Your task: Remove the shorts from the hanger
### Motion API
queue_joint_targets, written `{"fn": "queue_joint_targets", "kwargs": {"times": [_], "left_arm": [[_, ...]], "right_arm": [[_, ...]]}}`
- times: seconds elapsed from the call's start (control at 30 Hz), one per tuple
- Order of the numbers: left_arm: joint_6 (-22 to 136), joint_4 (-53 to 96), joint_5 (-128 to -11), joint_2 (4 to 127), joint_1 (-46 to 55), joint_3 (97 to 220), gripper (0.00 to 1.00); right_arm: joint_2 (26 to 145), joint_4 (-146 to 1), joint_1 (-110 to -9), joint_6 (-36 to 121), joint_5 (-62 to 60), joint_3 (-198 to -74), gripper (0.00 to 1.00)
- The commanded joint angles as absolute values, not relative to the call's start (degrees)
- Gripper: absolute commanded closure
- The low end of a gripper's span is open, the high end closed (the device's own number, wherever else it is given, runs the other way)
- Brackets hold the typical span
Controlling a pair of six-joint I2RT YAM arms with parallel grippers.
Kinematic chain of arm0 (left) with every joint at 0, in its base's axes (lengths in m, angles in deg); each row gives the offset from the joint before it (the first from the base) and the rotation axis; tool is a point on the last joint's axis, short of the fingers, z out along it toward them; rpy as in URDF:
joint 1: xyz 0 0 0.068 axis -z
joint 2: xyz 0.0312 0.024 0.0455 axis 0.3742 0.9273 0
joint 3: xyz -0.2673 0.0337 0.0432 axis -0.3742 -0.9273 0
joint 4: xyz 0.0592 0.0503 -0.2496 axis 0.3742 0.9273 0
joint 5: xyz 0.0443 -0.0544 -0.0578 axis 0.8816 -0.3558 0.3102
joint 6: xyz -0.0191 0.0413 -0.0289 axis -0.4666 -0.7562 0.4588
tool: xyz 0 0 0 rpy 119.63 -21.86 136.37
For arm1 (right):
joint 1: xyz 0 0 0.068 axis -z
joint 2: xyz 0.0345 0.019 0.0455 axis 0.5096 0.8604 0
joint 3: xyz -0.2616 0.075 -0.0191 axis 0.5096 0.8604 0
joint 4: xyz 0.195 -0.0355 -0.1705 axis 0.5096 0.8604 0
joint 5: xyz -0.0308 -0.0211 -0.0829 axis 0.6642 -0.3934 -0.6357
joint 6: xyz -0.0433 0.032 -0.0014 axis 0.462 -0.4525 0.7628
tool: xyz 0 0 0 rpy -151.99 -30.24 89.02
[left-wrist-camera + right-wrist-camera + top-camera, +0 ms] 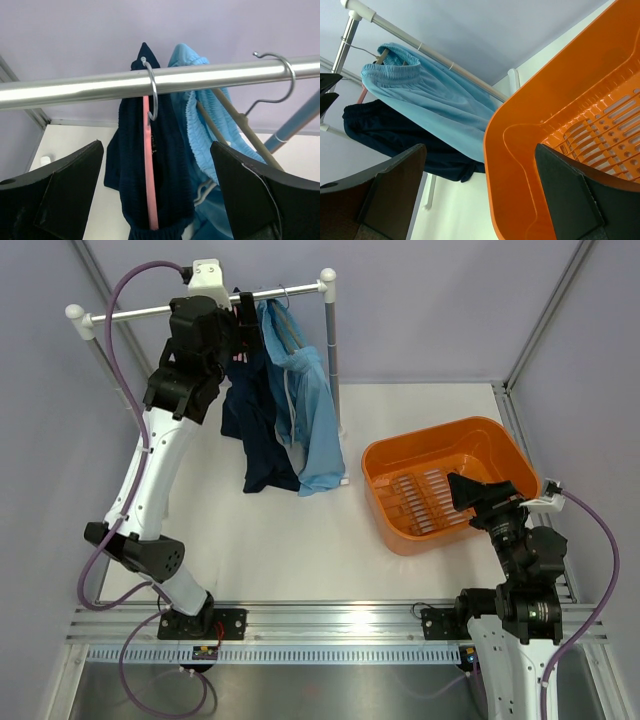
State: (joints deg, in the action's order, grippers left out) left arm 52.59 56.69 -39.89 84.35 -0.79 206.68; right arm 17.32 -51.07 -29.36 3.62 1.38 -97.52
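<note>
- Risk: the left pincer [156, 150] faces the rail [75, 90] and the pink hanger [149, 165]; if it closes here it may catch metal or hanger and not cloth.
- Risk: the navy shorts [255, 430] and the light blue shorts [310, 420] hang touching, each on its own hanger; one pull could drag both, or slide a hook [280, 65] off the rail.
- Left arm: stretched high and forward to rail level; its pincer is spread wide and holds nothing.
- Right arm: folded low at the orange basket [430, 435] on the bench [300, 550]; the right pincer [480, 150] is also wide apart and empty, over the basket rim.
</note>
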Motion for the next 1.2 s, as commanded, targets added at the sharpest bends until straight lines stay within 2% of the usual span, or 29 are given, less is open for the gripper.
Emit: {"fn": "queue_joint_targets", "kwargs": {"times": [0.0,0.33,0.9,1.17], "left_arm": [[49.8,52.9,-36.7,85.6,-1.4,210.2,0.08],[50.7,52.8,-38.4,88.9,-3.1,209.7,0.24],[52.5,53.1,-40.9,92.2,-5.1,210.6,0.27],[52.7,52.3,-42.7,93.3,-5.4,210.6,0.33]], "right_arm": [[18.3,-53.8,-29.1,4.4,2.3,-97.5,0.0],[18.7,-54.9,-29.1,3.8,2.0,-96.2,0.0],[18.6,-54.6,-29.1,4.2,1.5,-96.6,0.01],[18.7,-55.0,-29.1,4.4,1.3,-96.8,0.01]]}}
